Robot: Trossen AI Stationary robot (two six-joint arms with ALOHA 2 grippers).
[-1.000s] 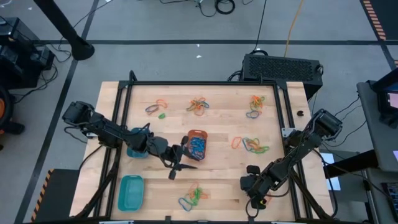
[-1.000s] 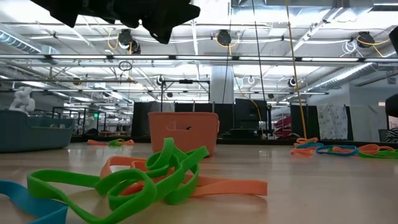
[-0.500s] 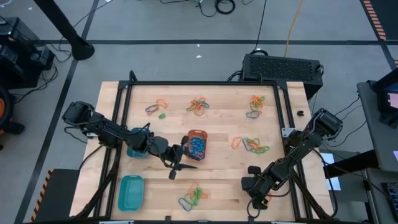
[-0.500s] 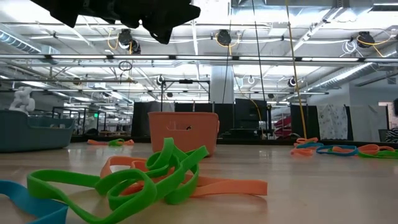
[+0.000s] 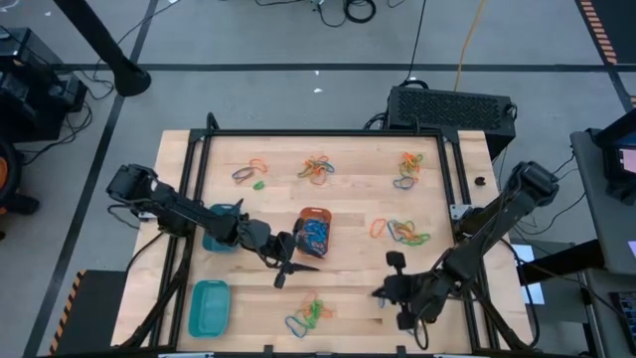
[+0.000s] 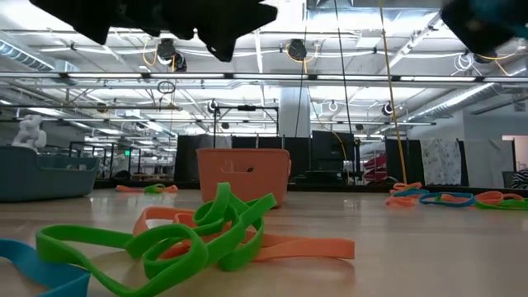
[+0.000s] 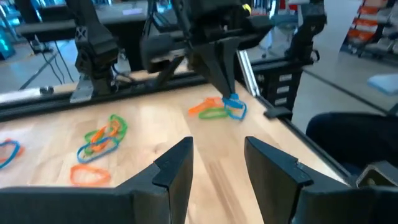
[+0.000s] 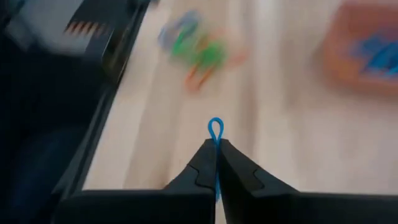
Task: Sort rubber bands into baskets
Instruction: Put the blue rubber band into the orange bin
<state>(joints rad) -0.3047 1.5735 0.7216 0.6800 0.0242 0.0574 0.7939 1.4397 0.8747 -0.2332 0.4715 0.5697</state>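
Right end effector (image 8: pixel 216 163) pinches a blue rubber band (image 8: pixel 215 132) near the desk's front edge; I carry it high, release over the orange basket (image 5: pixel 314 230). Left end effector (image 7: pixel 214 163) spread.

A black vented box (image 5: pixel 449 107) sits behind the wooden table (image 5: pixel 353 283).

Overhead, table-level, two wrist views

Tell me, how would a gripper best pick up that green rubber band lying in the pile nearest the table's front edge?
Probably from straight above, pinching one raised loop of the green rubber band. The low view shows its loops curling up off the table, so fingers could close on one. It lies tangled over an orange band and beside a blue band, so a low grab might take those too.
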